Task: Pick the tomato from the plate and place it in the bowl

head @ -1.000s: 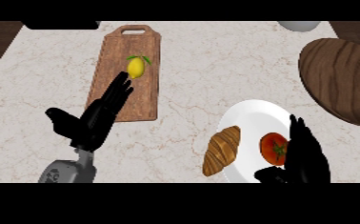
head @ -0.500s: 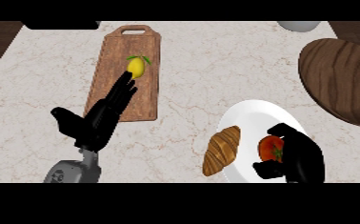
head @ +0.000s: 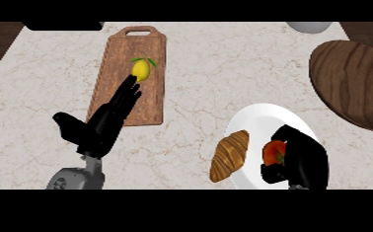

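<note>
1. Step in hand: grasping. The right robot hand (head: pixel 302 159) has its fingers curled round the tomato (head: pixel 274 152), which sits on the plate (head: pixel 255 122) beside the croissant (head: pixel 229 155).
2. Next move, judged: lift, carry to the bowl (head: pixel 346 85).
3. The tomato is round; no long axis discernible.
4. Left robot hand (head: pixel 102 122) rests with fingers straight.

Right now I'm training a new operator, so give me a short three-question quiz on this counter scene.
1. True or false: the red tomato lies on the round white plate.
2. What lies beside it there? A) golden croissant B) banana
3. Fill in: the yellow lemon lies on the wooden cutting ____.

Key: 1 true; 2 A; 3 board. The right hand curls round the tomato; the left hand is open.
</note>
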